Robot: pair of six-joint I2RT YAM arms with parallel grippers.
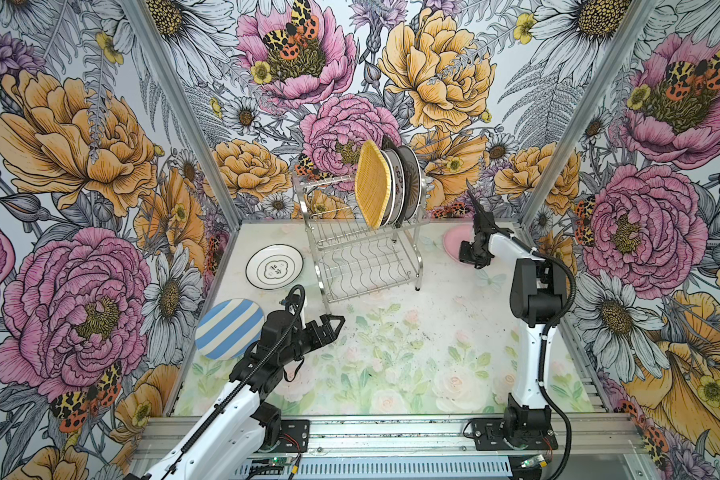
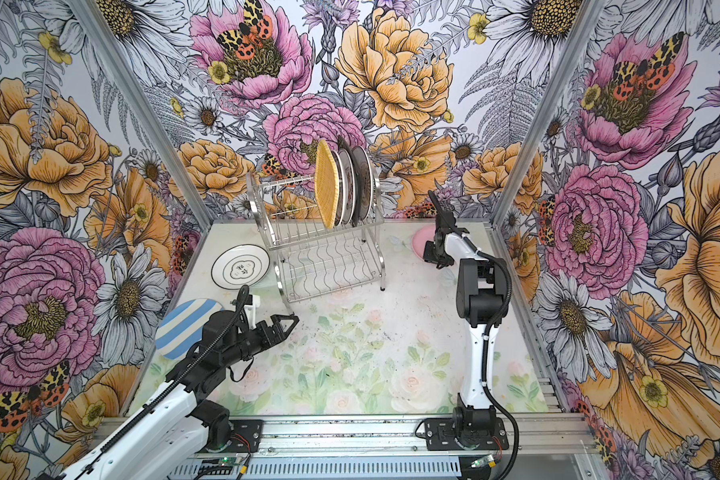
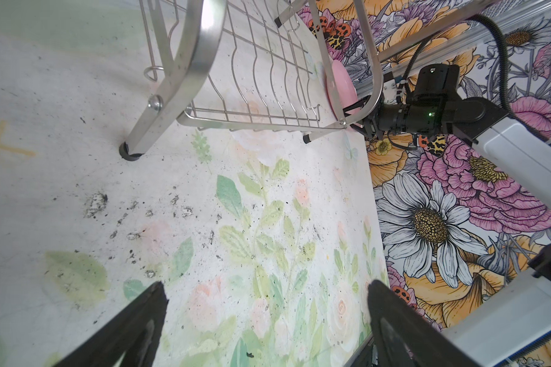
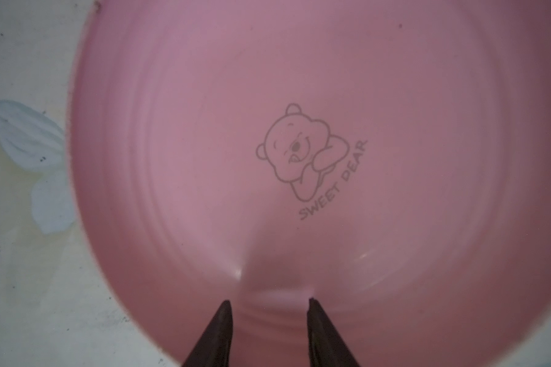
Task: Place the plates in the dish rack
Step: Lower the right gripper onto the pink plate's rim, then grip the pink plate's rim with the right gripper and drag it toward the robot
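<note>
Pink plate [image 4: 331, 79] lies flat, right of the dish rack [image 1: 362, 257]. My right tool [image 4: 268, 300] hangs over it, half spread, pinching nothing. I fear the plate slips when I grab its edge.

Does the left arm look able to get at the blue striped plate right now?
Probably yes: the blue striped plate lies flat and uncovered close beside the left gripper, which is open and empty, though it points away, towards the dish rack.
</note>
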